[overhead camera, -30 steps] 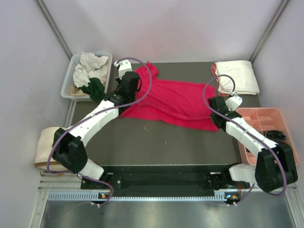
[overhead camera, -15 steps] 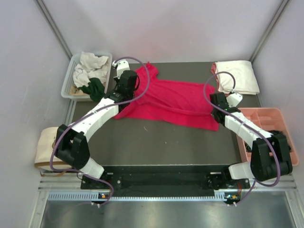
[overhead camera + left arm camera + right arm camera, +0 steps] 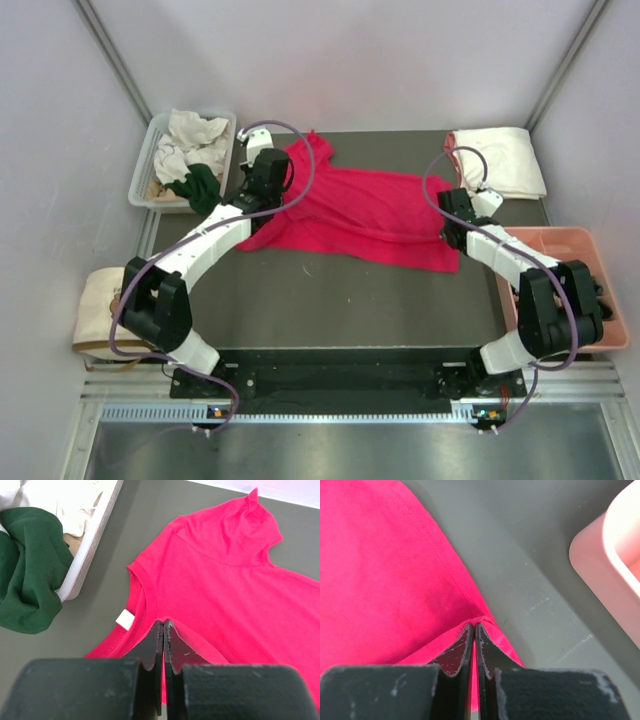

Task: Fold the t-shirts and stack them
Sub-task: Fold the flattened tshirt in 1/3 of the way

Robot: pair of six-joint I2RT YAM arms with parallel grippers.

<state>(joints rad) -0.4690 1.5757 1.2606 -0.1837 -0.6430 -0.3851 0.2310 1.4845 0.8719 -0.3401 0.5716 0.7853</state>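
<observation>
A crimson-red t-shirt (image 3: 350, 215) lies spread across the dark table, half folded over itself. My left gripper (image 3: 268, 182) is shut on its cloth beside the neck hole; the left wrist view shows the fingertips (image 3: 163, 625) pinching a red fold next to the white neck label (image 3: 123, 618). My right gripper (image 3: 447, 222) is shut on the shirt's hem corner at the right; the right wrist view shows red cloth (image 3: 395, 580) pinched between its tips (image 3: 474, 626). A folded cream-white t-shirt (image 3: 500, 160) lies at the back right. Cream and dark green shirts (image 3: 195, 185) sit in the white bin.
A white bin (image 3: 148, 160) of crumpled shirts stands at the back left, also in the left wrist view (image 3: 92, 535). A pink divided tray (image 3: 565, 285) sits at the right, its corner in the right wrist view (image 3: 605, 575). A boxy beige bag (image 3: 95, 310) lies off the table's left edge.
Both grippers have moved the red cloth only slightly. The right arm has swung left and back with the hem corner; the left has moved slightly back.
</observation>
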